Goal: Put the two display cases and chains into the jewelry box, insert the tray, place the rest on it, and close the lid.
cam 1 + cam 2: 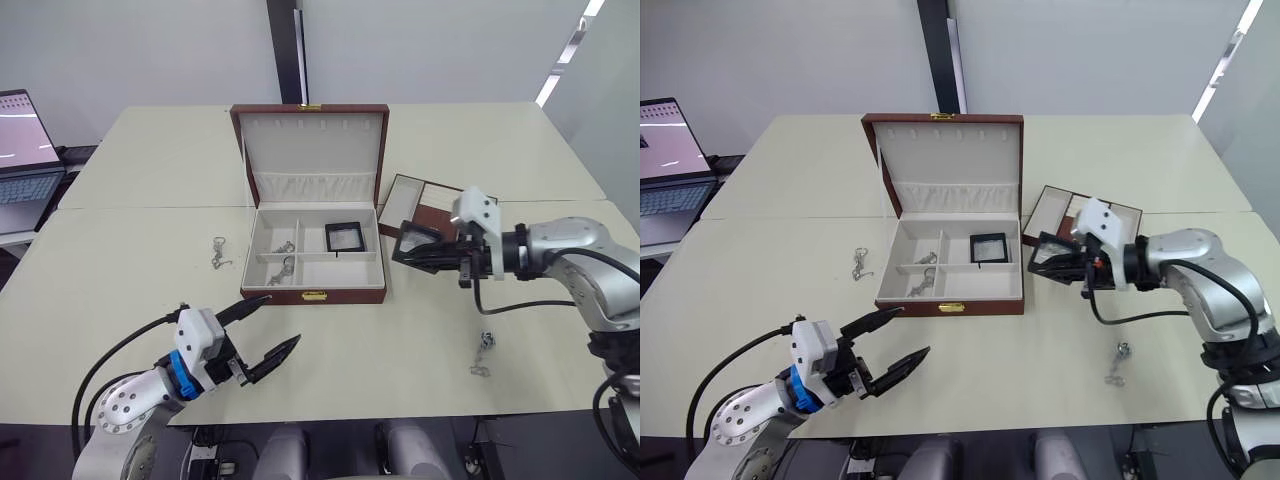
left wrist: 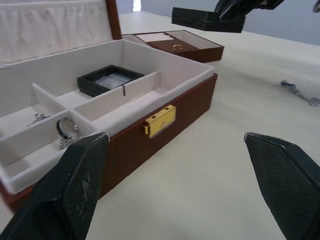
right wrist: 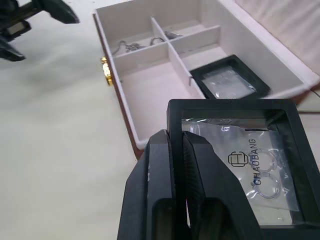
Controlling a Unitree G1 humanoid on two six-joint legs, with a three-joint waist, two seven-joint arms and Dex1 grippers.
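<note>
The jewelry box (image 1: 315, 291) stands open at the table's middle, its lid (image 1: 312, 140) upright. One display case (image 1: 344, 237) lies in the box's back right compartment, and chains (image 1: 283, 258) lie in the left compartments. Just right of the box, above the table, my right gripper (image 1: 422, 255) is shut on the second display case (image 3: 250, 165). The tray (image 1: 428, 203) lies behind it. A loose chain (image 1: 218, 252) lies left of the box and another chain (image 1: 482, 356) at the front right. My left gripper (image 1: 284, 319) hovers open and empty in front of the box.
A laptop (image 1: 25, 160) sits open on a side table at the far left. A seam between two tabletops runs behind the box. The table's front edge is close under my left gripper.
</note>
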